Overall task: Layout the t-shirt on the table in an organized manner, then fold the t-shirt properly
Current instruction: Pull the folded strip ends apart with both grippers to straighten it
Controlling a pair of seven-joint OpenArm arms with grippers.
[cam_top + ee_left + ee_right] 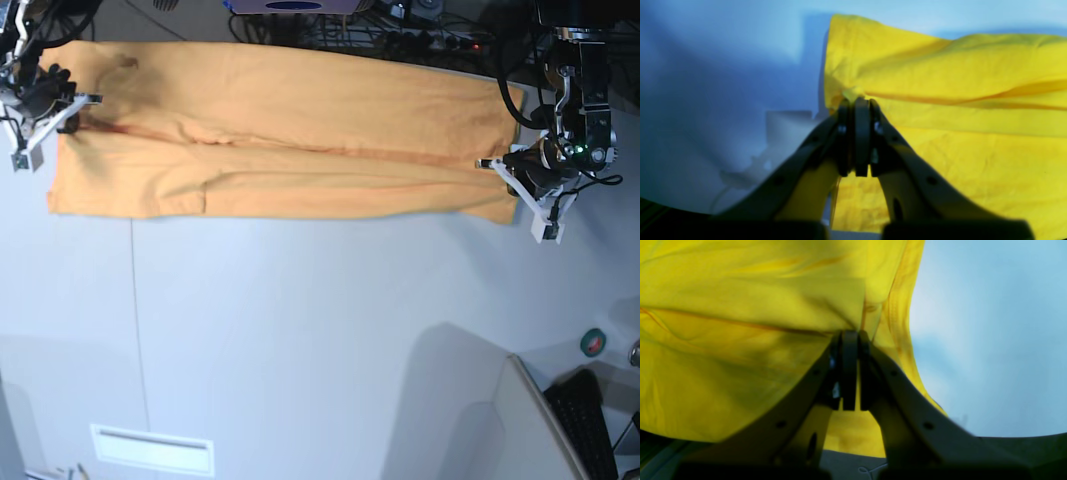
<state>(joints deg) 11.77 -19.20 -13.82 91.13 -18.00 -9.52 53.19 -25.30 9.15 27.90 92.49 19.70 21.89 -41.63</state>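
Base view: a yellow-orange t-shirt (280,140) lies stretched in a long band across the far side of a pale table (320,330), pinched at both ends by a two-armed robot. The left gripper (518,170), seen at the right of this view, is clamped on the cloth at one end; the right gripper (62,112), at the left of this view, is clamped on the other. A long crease runs the length of the shirt between them, and one layer appears doubled over another along it.

The left wrist view shows the jaws of the left gripper (858,100) pressed tight together with a small nub of yellow cloth caught at their tip, near the shirt's edge, with bare table (723,66) beside it. The right wrist view shows the same for the right gripper (850,335): jaws closed on a fold of the t-shirt (740,340), close to a stitched hem.

The risk from here looks twofold. Each grip holds only a small bite of thin cloth near an edge, so a hard pull could let the cloth slip free and collapse at that end. And if the two arms move unevenly, the doubled layer could skew or bunch, leaving the fold crooked.
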